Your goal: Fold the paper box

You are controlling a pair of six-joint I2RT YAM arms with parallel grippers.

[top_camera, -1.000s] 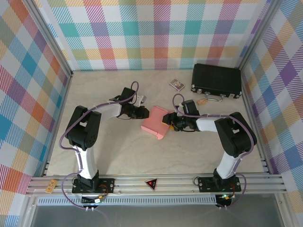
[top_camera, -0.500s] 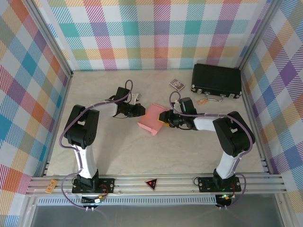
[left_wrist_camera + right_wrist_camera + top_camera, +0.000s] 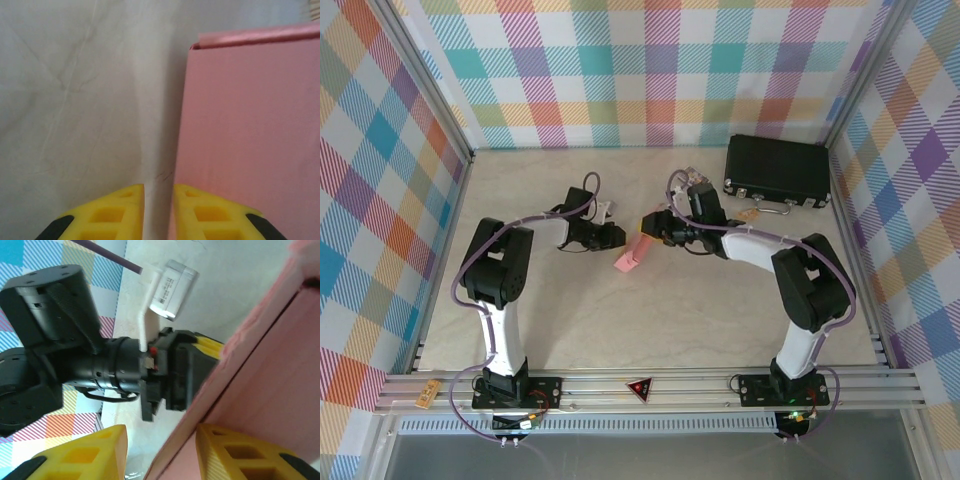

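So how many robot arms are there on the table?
2. The left arm rises from the near left edge and reaches toward the pink paper box in the middle. The right arm rises from the near right edge and reaches the box from the other side.

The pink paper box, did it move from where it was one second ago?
Yes. The paper box shifted up and left, toward the back wall, and now stands more on edge.
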